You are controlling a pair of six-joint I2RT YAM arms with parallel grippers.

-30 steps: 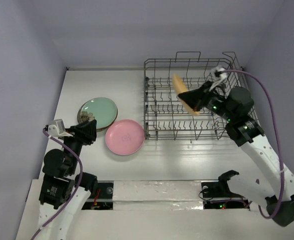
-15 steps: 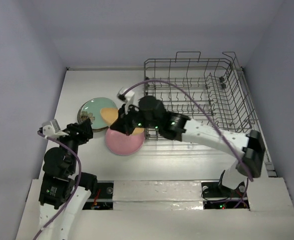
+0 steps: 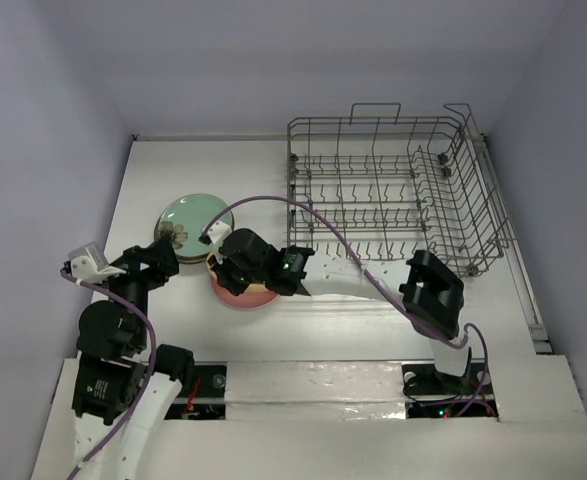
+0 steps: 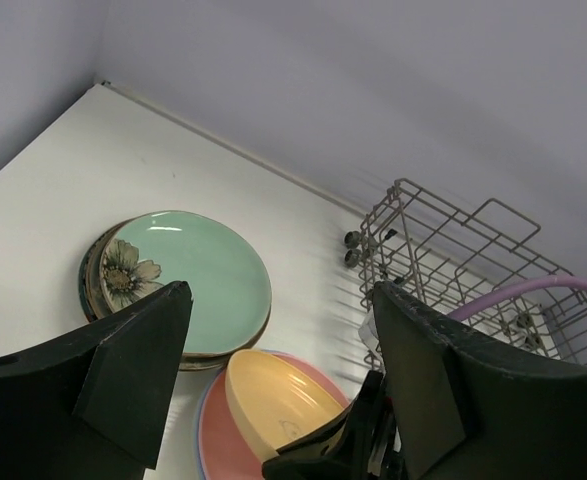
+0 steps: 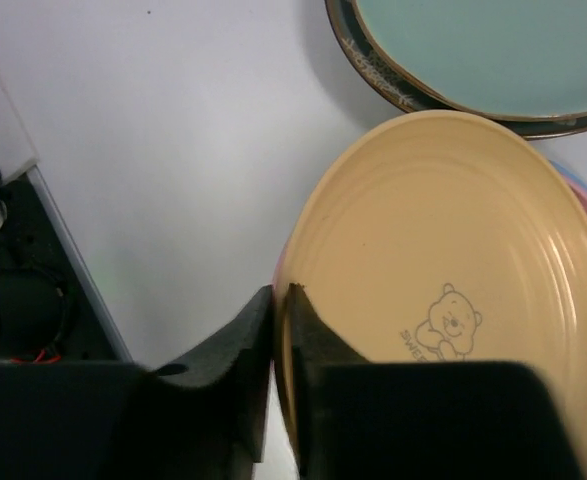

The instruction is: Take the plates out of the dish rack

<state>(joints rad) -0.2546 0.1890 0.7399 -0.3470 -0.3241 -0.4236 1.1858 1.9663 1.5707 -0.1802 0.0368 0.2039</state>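
Where the yellow plate (image 5: 453, 250) is: over the pink plate (image 3: 248, 298), tilted, left of the rack (image 3: 373, 120) and outside it.
Right claw (image 5: 281, 300): clenched on the yellow plate's rim, one finger on each face of it.
Left claw (image 4: 281, 292): released, fingers (image 4: 133, 370) spread wide with nothing between them, raised above the table (image 3: 373, 310) near the left stack.
Yellow plate face: turned up to the right wrist camera, with a small bear drawing (image 5: 448, 315) on it.
Pink plate: flat on the table, with a blue edge showing under it.
Mint plate (image 4: 198, 270): on top of a second stack, just behind and left of the pink one.
Floral plate (image 4: 128, 272): the mint plate itself, its flower showing at the left side.
Rack: at the table's far right, close beside the pink plate's stack.
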